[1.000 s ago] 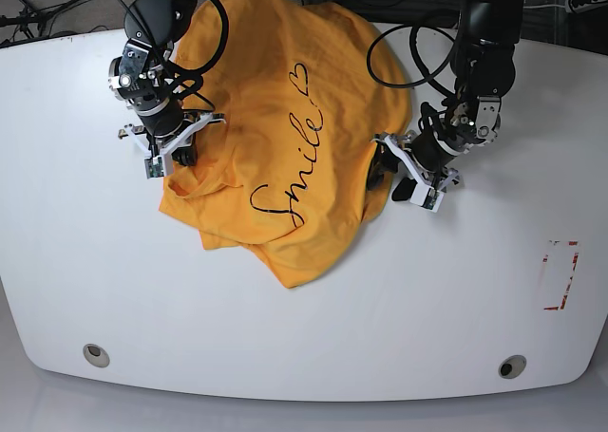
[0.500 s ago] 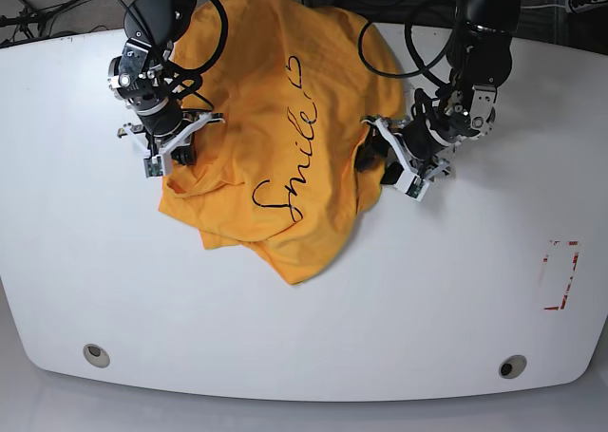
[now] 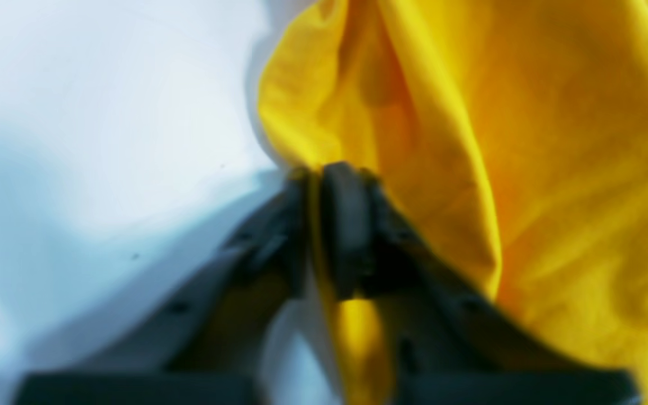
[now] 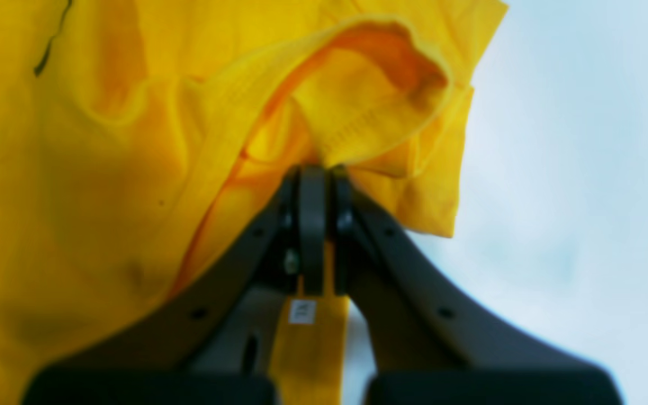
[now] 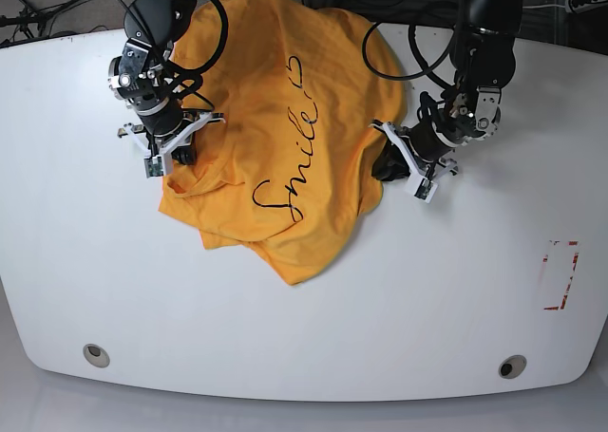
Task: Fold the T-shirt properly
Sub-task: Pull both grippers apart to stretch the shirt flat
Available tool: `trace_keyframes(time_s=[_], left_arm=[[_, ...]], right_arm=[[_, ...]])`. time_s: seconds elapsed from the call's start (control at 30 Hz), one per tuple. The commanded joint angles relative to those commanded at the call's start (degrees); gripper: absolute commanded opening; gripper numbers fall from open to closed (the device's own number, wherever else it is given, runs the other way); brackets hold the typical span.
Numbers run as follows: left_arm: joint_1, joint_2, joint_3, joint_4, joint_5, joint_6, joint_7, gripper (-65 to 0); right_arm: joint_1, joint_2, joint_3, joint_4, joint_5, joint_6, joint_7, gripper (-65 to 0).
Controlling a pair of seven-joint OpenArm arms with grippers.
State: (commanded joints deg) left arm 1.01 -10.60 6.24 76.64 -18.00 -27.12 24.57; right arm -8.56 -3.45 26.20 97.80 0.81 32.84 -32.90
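In the left wrist view, the left gripper [image 3: 324, 180] is closed, a fold of the T-shirt [image 3: 526, 169] pinched between its fingers, above the white surface [image 3: 104, 112].

In the right wrist view, the right gripper [image 4: 315, 174] is clamped tight on a bunched hem of the shirt.

In the base view, the T-shirt [image 5: 285, 138] lies crumpled on the surface [image 5: 380, 309], its "Smile" print [image 5: 290, 166] facing up, with one gripper at each side edge. A red marking [image 5: 560, 275] sits near the surface's edge.
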Motion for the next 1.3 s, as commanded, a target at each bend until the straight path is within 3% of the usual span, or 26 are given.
trace_keyframes(time_s=[0.53, 1.3], left_arm=[[-3.98, -2.13, -0.49, 0.68, 0.12, -0.15, 0.94, -64.9], [-2.7, -6.57, -5.98, 16.78, -0.34, -0.65, 5.29, -64.3]], right_arm=[[2.3, 1.15, 0.02, 0.63, 0.06, -0.05, -0.2, -65.0], [5.98, 1.17, 1.15, 6.79, -0.13, -0.16, -0.09, -65.0]])
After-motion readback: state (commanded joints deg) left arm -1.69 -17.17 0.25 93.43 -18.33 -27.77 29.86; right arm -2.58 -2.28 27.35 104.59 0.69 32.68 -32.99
